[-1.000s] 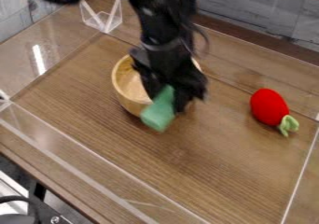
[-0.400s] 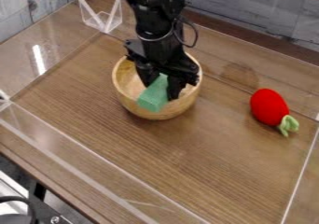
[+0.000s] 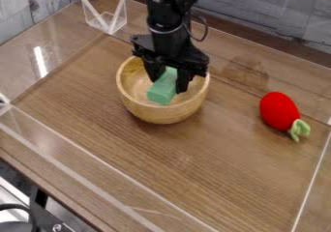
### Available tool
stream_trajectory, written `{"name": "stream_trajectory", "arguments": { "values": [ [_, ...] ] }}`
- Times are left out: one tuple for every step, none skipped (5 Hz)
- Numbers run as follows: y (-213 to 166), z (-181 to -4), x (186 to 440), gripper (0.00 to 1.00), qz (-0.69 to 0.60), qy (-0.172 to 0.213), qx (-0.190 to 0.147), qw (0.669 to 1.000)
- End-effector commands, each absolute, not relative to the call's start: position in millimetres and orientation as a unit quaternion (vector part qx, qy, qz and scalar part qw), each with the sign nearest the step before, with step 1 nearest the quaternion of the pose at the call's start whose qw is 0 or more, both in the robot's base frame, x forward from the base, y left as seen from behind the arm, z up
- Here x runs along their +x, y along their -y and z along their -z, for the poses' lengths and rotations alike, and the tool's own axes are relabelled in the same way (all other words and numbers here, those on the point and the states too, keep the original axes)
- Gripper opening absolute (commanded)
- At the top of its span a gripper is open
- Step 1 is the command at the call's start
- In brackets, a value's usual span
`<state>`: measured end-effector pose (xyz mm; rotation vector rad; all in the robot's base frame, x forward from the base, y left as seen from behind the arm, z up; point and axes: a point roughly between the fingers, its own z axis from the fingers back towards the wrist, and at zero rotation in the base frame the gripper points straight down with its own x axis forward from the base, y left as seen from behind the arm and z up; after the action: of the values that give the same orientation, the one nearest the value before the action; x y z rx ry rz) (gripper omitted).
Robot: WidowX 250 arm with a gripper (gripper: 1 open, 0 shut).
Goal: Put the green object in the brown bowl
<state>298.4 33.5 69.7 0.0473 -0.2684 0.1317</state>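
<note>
- The green object (image 3: 162, 87) is gripped by the gripper (image 3: 165, 75) and is held tilted inside the rim of the brown bowl (image 3: 145, 114), as seen from above.
- The carrying appears to be done; the release and the withdrawal of the arm are left. Whether the bowl's floor is touched cannot be told.
- The bowl is set on the wooden bench (image 3: 230, 168), toward its far edge.
- A red strawberry toy (image 3: 278, 112) is placed near the bench's right edge, well apart from the bowl.
- Black cables are seen at the near left corner.
</note>
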Motion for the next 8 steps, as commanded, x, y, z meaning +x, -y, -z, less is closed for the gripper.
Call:
{"name": "stream_trajectory", "arguments": {
  "values": [
    [-52, -84.0, 304, 0.0, -0.062, 0.154, 0.023, 0.986],
    [-65, -84.2, 301, 0.0, -0.053, 0.154, 0.016, 0.986],
    [-71, -74.2, 303, 0.0, -0.057, 0.153, 0.014, 0.986],
    [-75, -64.6, 306, 0.0, -0.062, 0.151, 0.012, 0.986],
    [-72, -66.5, 310, 1.0, -0.062, 0.15, 0.008, 0.987],
    [-69, -68.7, 314, 1.0, -0.061, 0.151, 0.006, 0.987],
    [-77, -67.6, 308, 1.0, -0.073, 0.149, 0.009, 0.986],
    [-85, -66.1, 302, 1.0, -0.086, 0.146, 0.012, 0.985]
  ]
}}
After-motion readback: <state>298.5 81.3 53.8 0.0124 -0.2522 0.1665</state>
